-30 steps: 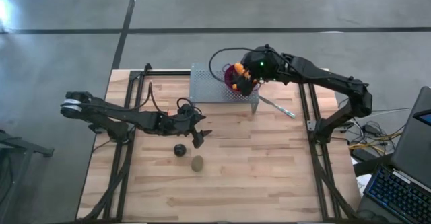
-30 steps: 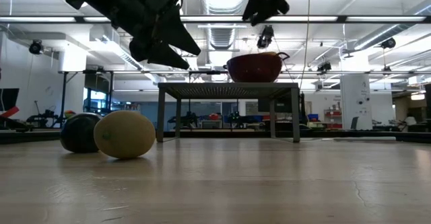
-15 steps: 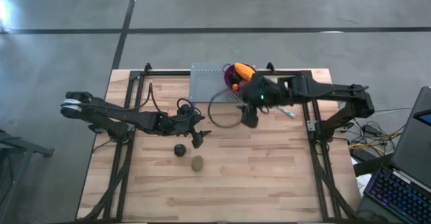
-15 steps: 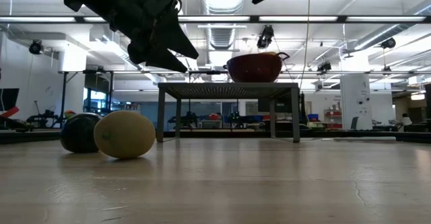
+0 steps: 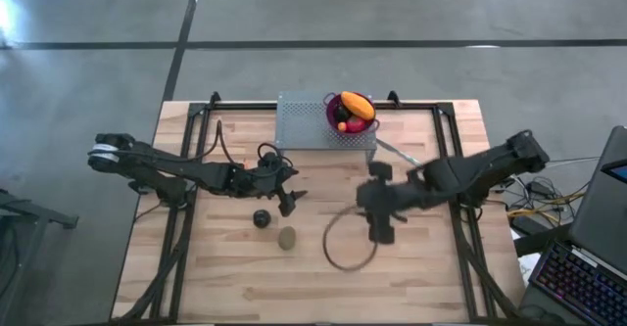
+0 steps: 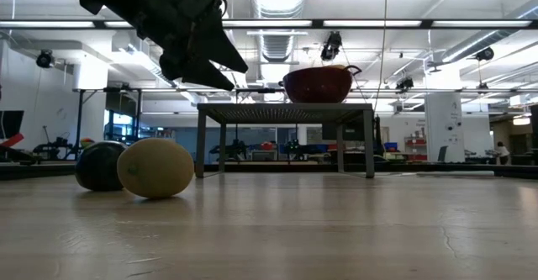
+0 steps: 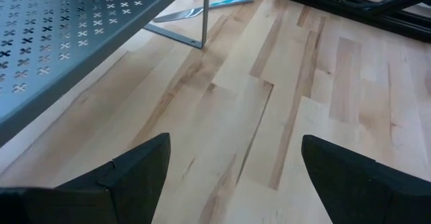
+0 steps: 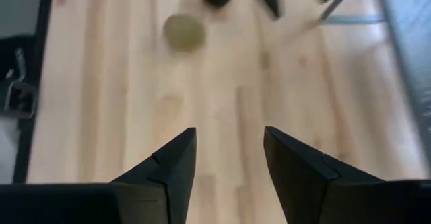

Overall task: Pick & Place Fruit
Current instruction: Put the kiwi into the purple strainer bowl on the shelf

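A near-black round fruit [image 5: 262,218] and a brown-green oval fruit [image 5: 287,238] lie side by side on the wooden table, also seen low down as the black round [image 6: 99,166] and the oval [image 6: 155,168]. An elongated orange fruit [image 5: 356,104] and small balls lie in the purple bowl [image 5: 333,118], which stands on a grey perforated stand [image 5: 304,120]. My left gripper [image 5: 290,201] hangs open just above and beyond the two loose fruits. My right gripper [image 5: 380,230] hovers open over the table's middle, right of the oval fruit [image 8: 183,32], with nothing between its fingers [image 8: 172,163].
A thin silver utensil with a blue handle [image 5: 402,155] lies on the table right of the stand. A dark cable loop [image 5: 348,240] hangs under my right arm. Bare wood stretches along the near edge [image 5: 323,297].
My right gripper has swung from above the bowl toward the table's near edge, ending over the table's middle, and has left the low view. The fruits in the bowl now show uncovered. The two loose fruits have stayed put.
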`<state>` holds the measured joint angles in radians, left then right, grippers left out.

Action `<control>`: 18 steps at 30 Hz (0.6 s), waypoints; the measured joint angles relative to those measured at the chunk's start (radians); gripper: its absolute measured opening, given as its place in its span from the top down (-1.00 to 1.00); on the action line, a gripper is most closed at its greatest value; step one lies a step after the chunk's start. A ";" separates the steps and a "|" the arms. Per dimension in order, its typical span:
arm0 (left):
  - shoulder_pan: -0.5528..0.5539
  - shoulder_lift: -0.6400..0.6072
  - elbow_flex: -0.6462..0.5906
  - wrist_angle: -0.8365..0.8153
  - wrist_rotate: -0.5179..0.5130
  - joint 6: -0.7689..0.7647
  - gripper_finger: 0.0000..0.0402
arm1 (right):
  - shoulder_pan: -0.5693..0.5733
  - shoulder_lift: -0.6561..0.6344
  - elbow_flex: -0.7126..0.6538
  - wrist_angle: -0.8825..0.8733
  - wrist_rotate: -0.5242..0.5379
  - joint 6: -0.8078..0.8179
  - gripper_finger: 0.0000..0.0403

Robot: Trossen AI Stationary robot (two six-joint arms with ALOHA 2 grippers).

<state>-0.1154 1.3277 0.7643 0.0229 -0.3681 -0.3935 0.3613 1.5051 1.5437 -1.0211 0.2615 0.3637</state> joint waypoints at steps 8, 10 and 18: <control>-0.004 0.000 0.000 -0.001 0.022 0.000 -0.69 | 0.172 0.000 -0.128 0.007 0.098 0.151 0.26; -0.012 0.000 0.000 -0.001 0.032 0.000 -0.69 | 0.203 0.000 -0.164 0.007 0.148 0.200 0.28; -0.041 0.000 0.000 -0.001 0.035 0.006 -0.69 | 0.242 0.000 -0.325 0.007 0.341 0.331 0.36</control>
<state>-0.1560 1.3277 0.7643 0.0219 -0.3328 -0.3878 0.6034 1.5051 1.2192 -1.0142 0.6027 0.6946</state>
